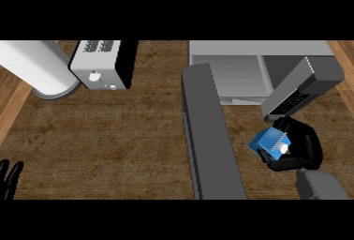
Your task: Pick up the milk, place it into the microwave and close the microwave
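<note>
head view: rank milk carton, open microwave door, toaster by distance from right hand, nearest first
1. Milk carton: blue, held in the right hand in front of the microwave.
2. Open microwave door: just left of the hand, running toward the view's lower edge.
3. Toaster: far upper left, beside a white cylinder.

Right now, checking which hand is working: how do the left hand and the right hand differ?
The right hand is curled round the blue milk carton, held in front of the open microwave; the left hand holds nothing. The right hand sits over the counter at the view's right; the left hand rests at the lower left edge, fingers straight and up. Both are black.
</note>
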`<action>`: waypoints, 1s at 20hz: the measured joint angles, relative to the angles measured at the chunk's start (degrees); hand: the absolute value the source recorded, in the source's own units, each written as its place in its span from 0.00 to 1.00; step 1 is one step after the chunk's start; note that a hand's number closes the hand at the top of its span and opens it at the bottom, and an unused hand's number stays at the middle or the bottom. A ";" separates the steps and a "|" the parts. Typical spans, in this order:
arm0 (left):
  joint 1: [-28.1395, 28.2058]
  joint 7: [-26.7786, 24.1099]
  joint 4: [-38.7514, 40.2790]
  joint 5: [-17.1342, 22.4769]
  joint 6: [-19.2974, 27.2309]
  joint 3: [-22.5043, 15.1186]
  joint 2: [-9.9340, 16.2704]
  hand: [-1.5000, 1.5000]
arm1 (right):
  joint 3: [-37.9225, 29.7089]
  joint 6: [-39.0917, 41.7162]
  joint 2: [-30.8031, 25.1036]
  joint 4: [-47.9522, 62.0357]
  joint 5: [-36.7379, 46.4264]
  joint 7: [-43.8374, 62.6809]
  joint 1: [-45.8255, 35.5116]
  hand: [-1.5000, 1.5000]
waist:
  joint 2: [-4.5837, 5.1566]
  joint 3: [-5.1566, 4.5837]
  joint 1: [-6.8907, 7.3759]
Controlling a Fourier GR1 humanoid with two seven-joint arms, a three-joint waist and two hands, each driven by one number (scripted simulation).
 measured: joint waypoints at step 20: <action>-2.32 -0.11 4.03 1.95 -3.24 4.81 0.89 0.00 | -2.42 -13.99 6.62 18.62 10.98 12.24 -28.41 1.00 | 0.46 0.06 1.29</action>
